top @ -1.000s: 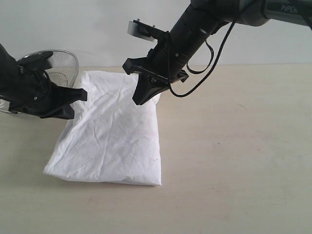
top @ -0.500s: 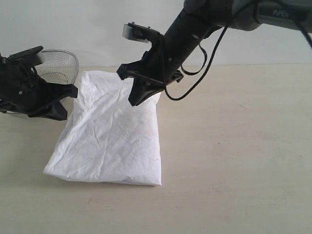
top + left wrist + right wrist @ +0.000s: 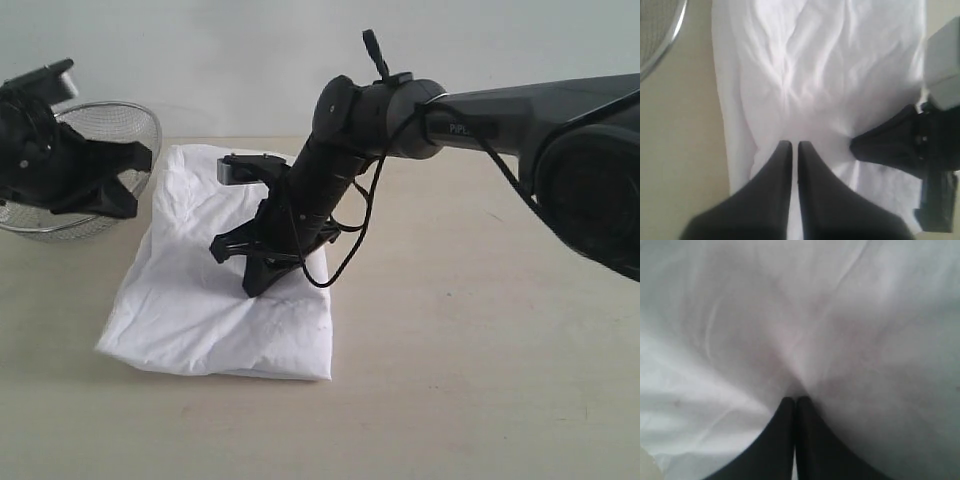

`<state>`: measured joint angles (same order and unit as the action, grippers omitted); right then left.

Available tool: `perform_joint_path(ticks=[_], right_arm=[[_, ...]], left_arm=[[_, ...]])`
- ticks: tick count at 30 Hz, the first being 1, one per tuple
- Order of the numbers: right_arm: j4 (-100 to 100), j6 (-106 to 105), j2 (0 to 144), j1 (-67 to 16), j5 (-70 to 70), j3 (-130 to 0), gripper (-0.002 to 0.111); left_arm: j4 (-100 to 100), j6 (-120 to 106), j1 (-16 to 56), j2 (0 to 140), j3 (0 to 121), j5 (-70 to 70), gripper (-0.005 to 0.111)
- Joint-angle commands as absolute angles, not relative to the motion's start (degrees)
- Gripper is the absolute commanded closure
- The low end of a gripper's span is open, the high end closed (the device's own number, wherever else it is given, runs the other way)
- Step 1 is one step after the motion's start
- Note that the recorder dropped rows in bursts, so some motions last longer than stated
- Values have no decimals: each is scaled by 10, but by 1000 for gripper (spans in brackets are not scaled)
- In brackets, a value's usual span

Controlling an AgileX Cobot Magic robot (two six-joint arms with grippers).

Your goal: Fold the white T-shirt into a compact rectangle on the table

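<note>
Exterior view: the white T-shirt (image 3: 195, 300) lies folded on the table (image 3: 480, 330), with a steel mesh bowl (image 3: 112, 124) near its far left corner. The right gripper (image 3: 256, 284) leans steeply down, its arm hiding the shirt's middle.
Left wrist view: the left gripper (image 3: 791, 146), fingers together and empty, is over the shirt.
Right wrist view: the fingers are pressed together, their tip on the cloth.

Bowl (image 3: 128, 124) part-hidden behind L arm (image 3: 48, 162); tee (image 3: 840, 340) blurry, R wrist view.

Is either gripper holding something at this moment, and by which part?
Nothing is visibly held. The right gripper, fingers shut, presses its tips on the folded white cotton T-shirt; the left gripper hangs shut over it.
</note>
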<state>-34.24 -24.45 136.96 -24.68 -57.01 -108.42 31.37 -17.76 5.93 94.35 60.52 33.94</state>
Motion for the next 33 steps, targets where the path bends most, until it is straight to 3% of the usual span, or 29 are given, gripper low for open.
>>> perform_joint_path(ticks=[1,16,29,33], right_arm=[[-302,-216,1373,-245,-541,-1087,108],[-268,-178,1372,-241,-510,-1087,108],[-277,-178,1350,-189,-509,-1087,108],[-376,-253,1332,-189,-571,-1087,108]], left_arm=[[319,-184,59,881,606,330,102],[324,-185,65,867,606,344,102],[391,-217,94,980,606,304,102],[392,-219,94,990,606,296,102]])
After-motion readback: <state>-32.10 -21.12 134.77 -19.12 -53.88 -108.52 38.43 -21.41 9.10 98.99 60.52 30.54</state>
